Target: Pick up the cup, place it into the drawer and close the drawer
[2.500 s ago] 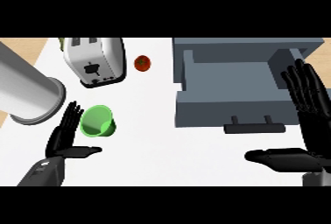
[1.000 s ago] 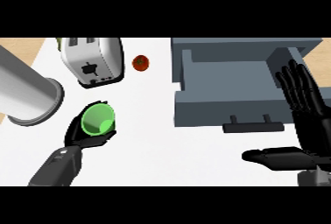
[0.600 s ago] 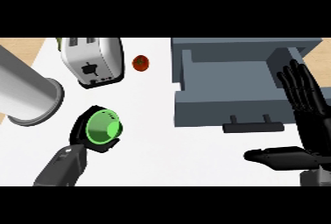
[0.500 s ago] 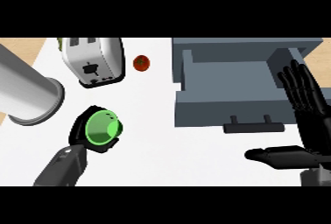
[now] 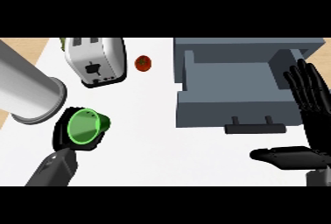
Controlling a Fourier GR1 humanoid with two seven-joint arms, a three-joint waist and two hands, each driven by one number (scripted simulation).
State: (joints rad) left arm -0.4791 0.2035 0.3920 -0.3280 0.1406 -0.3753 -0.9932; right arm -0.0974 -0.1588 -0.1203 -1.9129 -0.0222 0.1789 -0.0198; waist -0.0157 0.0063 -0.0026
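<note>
The left robot hand [image 5: 76, 139] is curled around the green cup [image 5: 89, 126], low at the table's [image 5: 155, 144] left side. It should carry the cup upright over the open drawer [image 5: 233, 89] and lower it inside. The right robot hand [image 5: 309, 109] rests spread.

A white counter top [image 5: 149, 144] fills most of the head view, with a strip of light wood showing along its edge at nine to eleven o'clock. Directly on it stand a white toaster [image 5: 96, 61] at eleven o'clock, a small red tomato [image 5: 143, 63] just beside it toward twelve, and a large grey metal cylinder [image 5: 29, 92] upright at nine to ten o'clock. A grey open drawer [image 5: 236, 87] with a dark handle [image 5: 254, 127] reaches over the counter from one to three o'clock, and the white surface at six o'clock is bare.
</note>
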